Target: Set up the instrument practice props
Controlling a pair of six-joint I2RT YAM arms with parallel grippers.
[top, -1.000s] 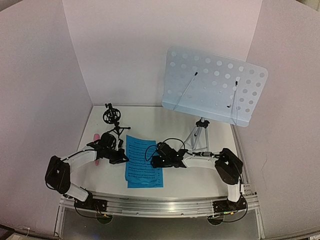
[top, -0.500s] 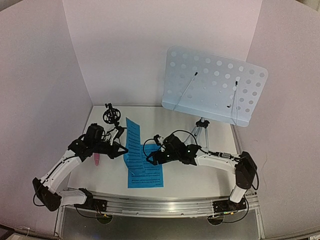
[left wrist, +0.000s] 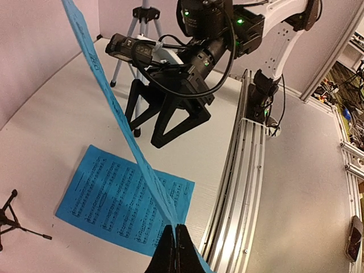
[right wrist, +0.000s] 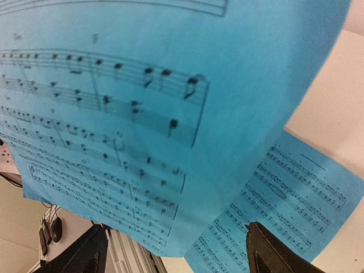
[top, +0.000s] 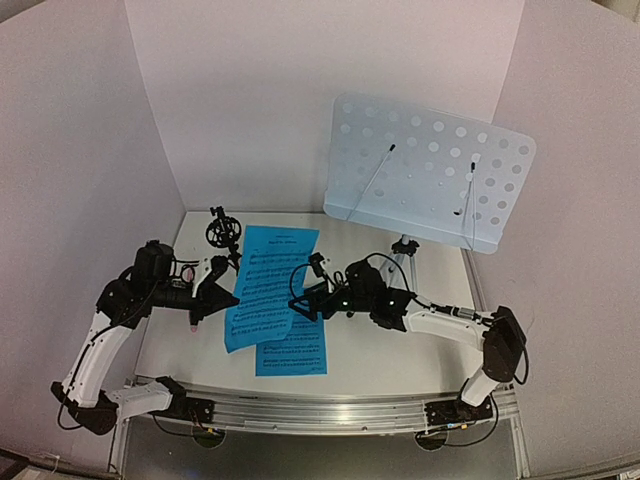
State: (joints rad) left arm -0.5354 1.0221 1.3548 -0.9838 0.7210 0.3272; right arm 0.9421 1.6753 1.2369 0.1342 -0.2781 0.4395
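My left gripper [top: 228,293] [left wrist: 175,228] is shut on the edge of one blue sheet-music page [top: 265,280] [left wrist: 114,108] [right wrist: 142,114] and holds it up off the table. The second blue page [top: 298,357] [left wrist: 119,205] [right wrist: 296,216] lies flat below. My right gripper [top: 298,301] [left wrist: 165,128] [right wrist: 173,256] stands open just right of the raised page, nothing gripped. The pale-blue perforated music stand [top: 430,175] rises at the back right on silver tripod legs [top: 402,255] [left wrist: 141,17]. A black tripod mic mount [top: 222,233] stands at the back left. Part of the pink microphone [top: 191,323] shows under my left arm.
White walls close in the table on the left, back and right. An aluminium rail [top: 320,412] [left wrist: 239,187] runs along the near edge, carrying both arm bases. One leg of the mic mount [left wrist: 11,219] reaches into the left wrist view.
The left gripper has lifted the page higher and turned it face-on to the top camera. The right arm has reached forward toward the page and its jaws have widened.
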